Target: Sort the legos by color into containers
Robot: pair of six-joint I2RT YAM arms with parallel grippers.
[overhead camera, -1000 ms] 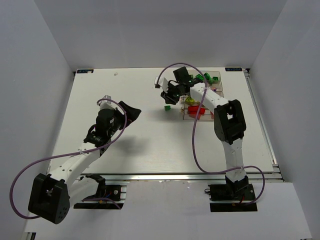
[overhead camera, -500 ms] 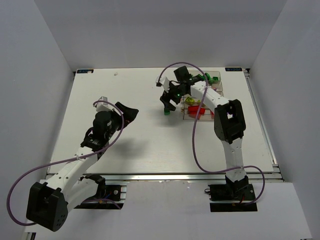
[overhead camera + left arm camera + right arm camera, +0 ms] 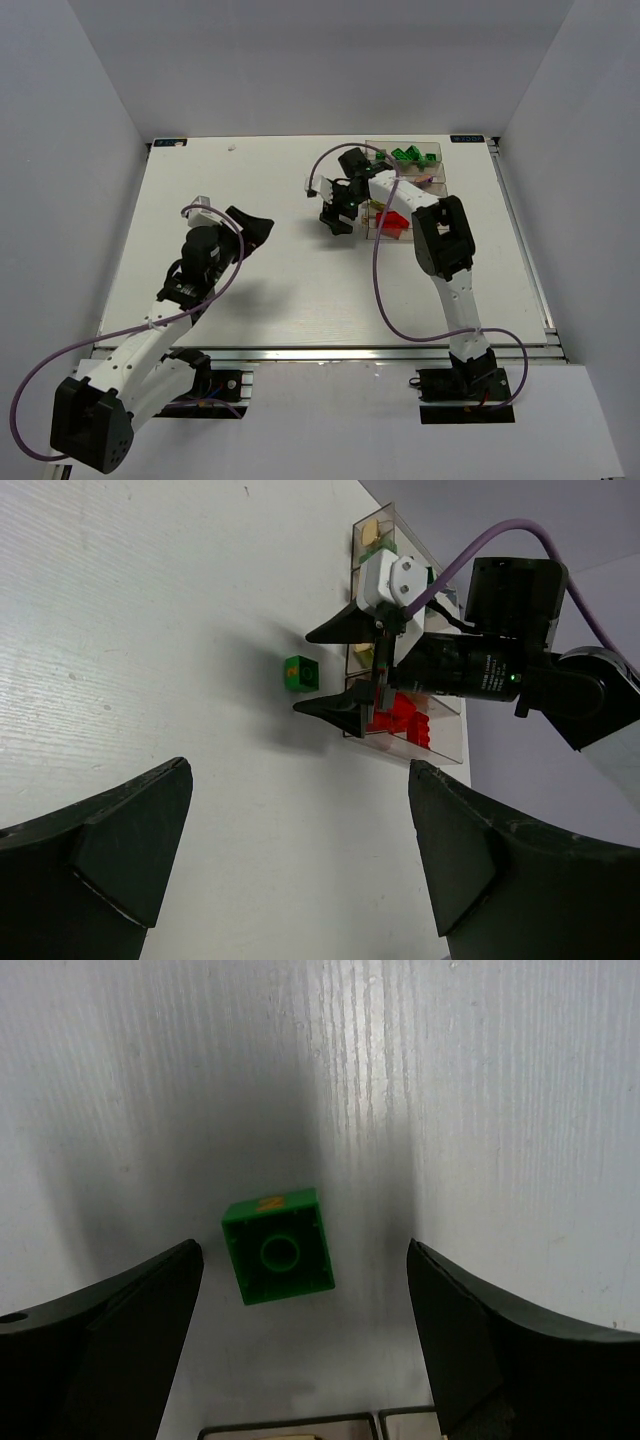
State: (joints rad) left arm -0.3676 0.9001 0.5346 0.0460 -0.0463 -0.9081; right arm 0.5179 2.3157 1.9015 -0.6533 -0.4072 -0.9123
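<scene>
Top external view showed both arms reaching out from their bases at the near edge of the white table point(image 3: 200, 180). Nearest, the left gripper point(image 3: 252, 224) hung over the table's left half, well apart from the work, its jaws spread wide and empty. It was probably parked there to stay out of the other arm's way, and its wrist camera looked straight across at the action.

Farther out, the right gripper point(image 3: 337, 216) pointed down at the table with its jaws fully released, gripping nothing. One small dark green square plastic brick point(image 3: 278, 1250) lay flat on the table between the two black fingers point(image 3: 110, 1310), touching neither. That straddling pose looked like the set-up for a pinch.

The brick was about as wide as it was long, so it had no real long axis. A round socket in its middle faced up, which suggested it lay underside up. Its edges sat slightly skewed to the line between the fingers, and a yellow mark was on its left edge.

Just beyond stood the clear plastic block of narrow containers point(image 3: 438, 178), whose long axes seemed to run left to right. Red bricks point(image 3: 395, 715) filled the near bin and green bricks point(image 3: 407, 154) the far one, the likely home for the loose one
</scene>
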